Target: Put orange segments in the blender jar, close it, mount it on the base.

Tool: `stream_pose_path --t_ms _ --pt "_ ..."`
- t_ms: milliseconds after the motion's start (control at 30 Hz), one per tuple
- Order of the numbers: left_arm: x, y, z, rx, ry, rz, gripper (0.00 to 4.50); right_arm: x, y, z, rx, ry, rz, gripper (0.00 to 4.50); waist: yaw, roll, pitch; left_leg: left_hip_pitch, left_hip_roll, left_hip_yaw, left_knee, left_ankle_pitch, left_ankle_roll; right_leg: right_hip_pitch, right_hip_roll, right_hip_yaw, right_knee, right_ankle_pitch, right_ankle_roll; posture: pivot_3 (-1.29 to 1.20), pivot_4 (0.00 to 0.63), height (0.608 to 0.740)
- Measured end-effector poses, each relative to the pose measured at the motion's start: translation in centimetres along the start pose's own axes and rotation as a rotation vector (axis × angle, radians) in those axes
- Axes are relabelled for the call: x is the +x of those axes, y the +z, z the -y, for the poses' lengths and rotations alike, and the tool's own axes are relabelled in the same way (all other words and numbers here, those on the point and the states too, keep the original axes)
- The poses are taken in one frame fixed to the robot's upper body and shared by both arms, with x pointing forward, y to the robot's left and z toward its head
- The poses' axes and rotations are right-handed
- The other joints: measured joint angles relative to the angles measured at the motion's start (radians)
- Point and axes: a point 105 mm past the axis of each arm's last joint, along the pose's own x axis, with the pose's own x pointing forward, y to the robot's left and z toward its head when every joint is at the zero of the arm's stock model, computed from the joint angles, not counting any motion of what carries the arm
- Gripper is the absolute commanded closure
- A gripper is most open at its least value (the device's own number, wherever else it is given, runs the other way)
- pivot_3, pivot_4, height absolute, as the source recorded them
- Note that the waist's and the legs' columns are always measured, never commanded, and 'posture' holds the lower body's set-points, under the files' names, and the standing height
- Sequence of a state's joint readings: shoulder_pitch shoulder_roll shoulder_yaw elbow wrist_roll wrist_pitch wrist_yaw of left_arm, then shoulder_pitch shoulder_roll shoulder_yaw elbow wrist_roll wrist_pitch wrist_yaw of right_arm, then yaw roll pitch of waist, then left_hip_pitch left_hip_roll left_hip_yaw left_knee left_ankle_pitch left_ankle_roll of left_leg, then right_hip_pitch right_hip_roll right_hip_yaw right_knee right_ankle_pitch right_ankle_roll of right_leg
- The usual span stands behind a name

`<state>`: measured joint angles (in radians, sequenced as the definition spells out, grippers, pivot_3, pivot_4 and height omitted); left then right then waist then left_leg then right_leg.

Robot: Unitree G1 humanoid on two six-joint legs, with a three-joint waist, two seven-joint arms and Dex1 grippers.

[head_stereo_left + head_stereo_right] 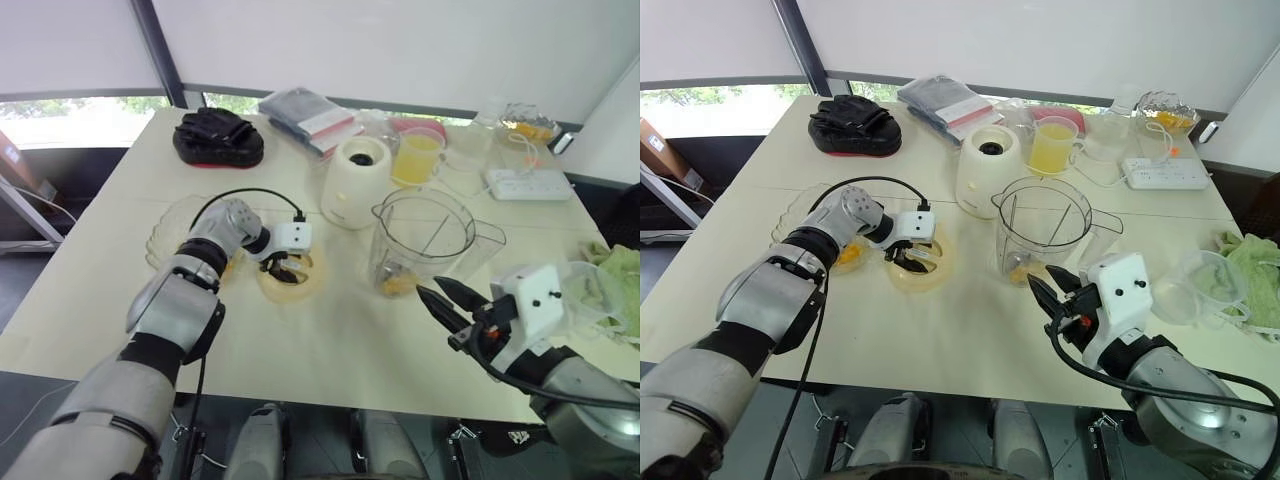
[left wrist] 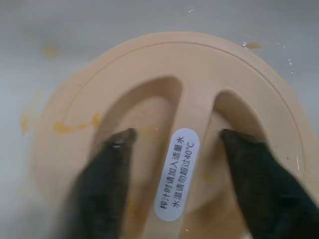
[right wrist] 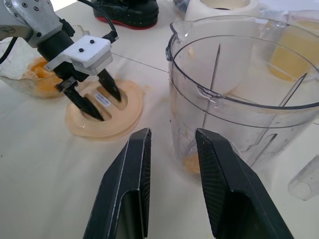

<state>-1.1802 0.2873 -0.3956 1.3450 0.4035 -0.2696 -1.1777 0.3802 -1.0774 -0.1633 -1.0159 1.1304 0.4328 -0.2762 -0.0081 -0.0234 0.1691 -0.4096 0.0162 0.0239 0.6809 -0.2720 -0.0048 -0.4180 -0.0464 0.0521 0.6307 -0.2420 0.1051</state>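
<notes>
Blender jar stands upright near the middle of the table, lid off: clear, tapering, handle toward the robot's right, spout toward its left, a small heap of orange segments at its bottom. The base sits just behind it and to its left, cream-white, dark socket up, close to the jar; whether they touch cannot be told. A cup of yellow juice is beside the base, toward the far edge. Pale-yellow round lid lies flat on the table to the jar's left, a strip of bare table between them. Left gripper is down on the lid, its two fingers set in the recesses either side of the raised centre bar, narrowly parted, straddling the bar; contact with it not clear. A shallow glass bowl lies to the lid's left. Right gripper hovers above the table just in front of the jar, fingers a narrow gap apart, holding nothing. Bare tabletop lies between jar and near edge.
</notes>
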Motion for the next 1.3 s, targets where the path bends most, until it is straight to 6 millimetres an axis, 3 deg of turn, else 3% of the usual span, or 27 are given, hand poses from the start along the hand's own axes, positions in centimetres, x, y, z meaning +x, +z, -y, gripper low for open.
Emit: stream_pose_path --t_ms 67,467,667,767,867,967,1100,1200,1300 --pt "0.1 0.1 -0.1 -0.004 0.012 0.006 4.21 0.0 0.1 0.1 -0.002 -0.003 0.003 3.06 0.001 0.000 0.000 0.001 0.000 0.000 0.000 0.000 0.000 0.001 0.000 0.000 0.000 0.000 0.000 0.00 0.150 0.740" --pt "-0.5 0.7 -0.4 -0.024 0.016 0.053 4.26 -0.1 -0.5 0.2 0.003 -0.017 -0.016 3.06 0.000 -0.001 0.000 0.000 0.000 -0.001 0.001 0.000 0.000 0.001 0.000 0.000 0.000 0.000 0.000 0.00 0.150 0.740" --pt "-5.3 4.3 -2.9 0.023 0.031 0.182 4.26 0.0 -1.2 0.7 -0.024 -0.035 -0.024 3.06 0.001 -0.003 0.001 -0.002 0.000 0.000 0.001 0.000 0.000 -0.001 0.000 0.000 -0.001 0.000 0.000 0.00 0.150 0.740" --pt "-7.8 6.6 -4.2 0.081 0.061 0.228 4.26 0.4 -2.1 2.2 -0.023 -0.108 -0.026 3.06 0.001 -0.002 0.001 -0.001 0.000 0.000 0.001 0.000 0.000 0.000 0.000 0.000 -0.001 0.000 0.000 0.00 0.150 0.740" --pt "-8.8 7.4 -4.7 0.101 0.079 0.242 4.26 0.7 -3.0 3.3 0.017 -0.167 -0.032 3.06 0.000 -0.002 0.001 -0.001 0.000 0.000 0.001 0.000 0.001 -0.001 0.000 0.000 -0.001 0.000 0.000 0.00 0.150 0.740" --pt "-9.7 8.2 -5.1 0.125 0.096 0.239 4.25 0.9 -3.8 3.7 0.053 -0.201 -0.027 2.26 -0.003 -0.002 0.001 -0.002 0.000 0.000 0.001 0.000 0.001 -0.001 0.001 0.000 0.000 0.000 0.000 0.00 0.150 0.740" --pt "-10.6 9.0 -5.6 0.155 0.121 0.238 4.25 0.9 -4.0 4.0 0.029 -0.222 -0.022 0.22 -0.002 -0.002 0.001 -0.002 0.000 0.000 0.001 -0.001 0.001 -0.002 0.001 0.000 0.000 0.000 0.000 0.00 0.150 0.740" --pt "-11.1 9.8 -5.8 0.167 0.134 0.250 4.25 1.2 -3.8 4.6 0.018 -0.261 0.007 0.05 -0.002 -0.002 0.001 -0.002 0.000 0.000 0.001 0.000 0.001 -0.002 0.001 0.000 0.000 0.000 0.000 0.00 0.150 0.740" --pt "-12.0 12.0 -6.2 0.188 0.144 0.308 4.25 1.5 -4.2 5.7 0.019 -0.313 0.016 0.05 0.000 -0.003 0.001 -0.002 -0.001 0.000 0.001 -0.001 0.001 -0.002 0.001 0.000 0.000 0.000 0.000 0.00 0.150 0.740"
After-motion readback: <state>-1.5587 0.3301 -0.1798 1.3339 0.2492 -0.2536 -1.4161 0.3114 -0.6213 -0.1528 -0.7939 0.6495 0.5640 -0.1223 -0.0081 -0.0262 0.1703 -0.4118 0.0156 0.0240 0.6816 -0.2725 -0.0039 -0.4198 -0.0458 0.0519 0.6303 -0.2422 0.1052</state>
